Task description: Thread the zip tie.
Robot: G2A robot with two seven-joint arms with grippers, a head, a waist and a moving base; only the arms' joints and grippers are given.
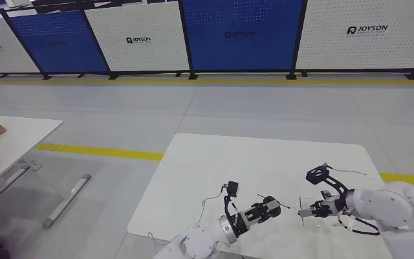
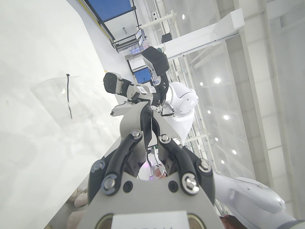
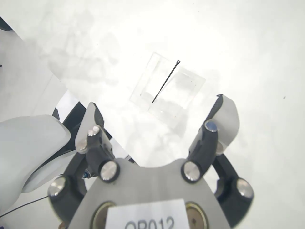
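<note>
The zip tie point(image 3: 166, 80) is lying straight across a clear block point(image 3: 190, 84) that is sitting near the worktop's point(image 1: 213, 168) front edge, right of its middle. The right gripper point(image 3: 156, 101) is hanging well above it, jaws wide apart. The left gripper point(image 2: 146, 110) is hovering nearby, jaws pressed together on a thin black strip point(image 1: 284, 206).

The left claw point(image 2: 148, 116) is pinched closed, the right claw point(image 3: 156, 102) spread wide, both close together.
</note>
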